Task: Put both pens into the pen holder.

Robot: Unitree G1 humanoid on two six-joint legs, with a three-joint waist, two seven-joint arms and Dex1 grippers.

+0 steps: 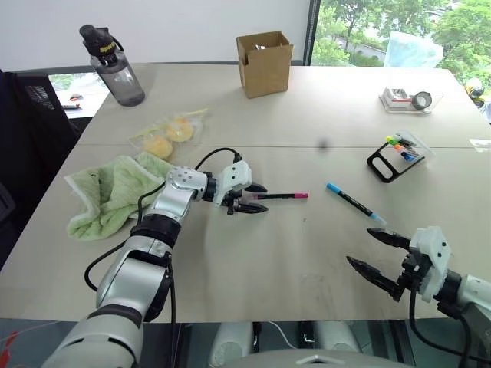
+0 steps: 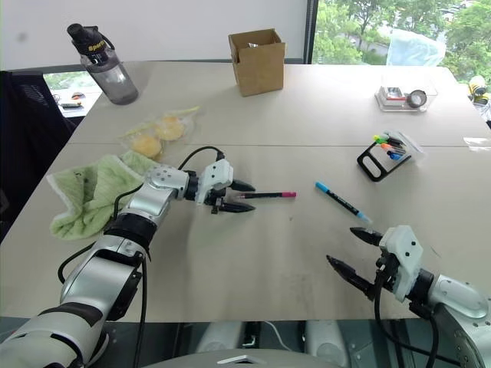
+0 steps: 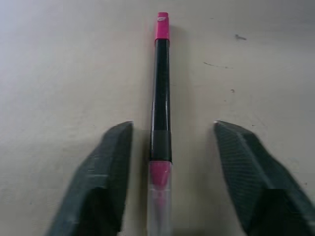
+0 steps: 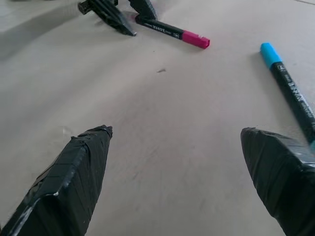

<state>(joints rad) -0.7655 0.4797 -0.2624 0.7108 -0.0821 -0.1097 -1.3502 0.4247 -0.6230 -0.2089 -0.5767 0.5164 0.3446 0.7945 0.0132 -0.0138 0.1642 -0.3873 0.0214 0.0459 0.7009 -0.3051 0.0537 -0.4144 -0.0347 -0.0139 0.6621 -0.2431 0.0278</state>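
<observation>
Magenta pen (image 3: 161, 98) between left gripper (image 3: 170, 172) fingers (untouched)

A broad beige table (image 1: 322, 115) is seen, split by seams. A plain white wall (image 1: 176, 27) is set behind it, and green trees are framed by a daylit window (image 1: 383, 23) beyond.

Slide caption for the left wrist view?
Left gripper straddles the magenta pen lying on the table, fingers not yet touching it.
</observation>
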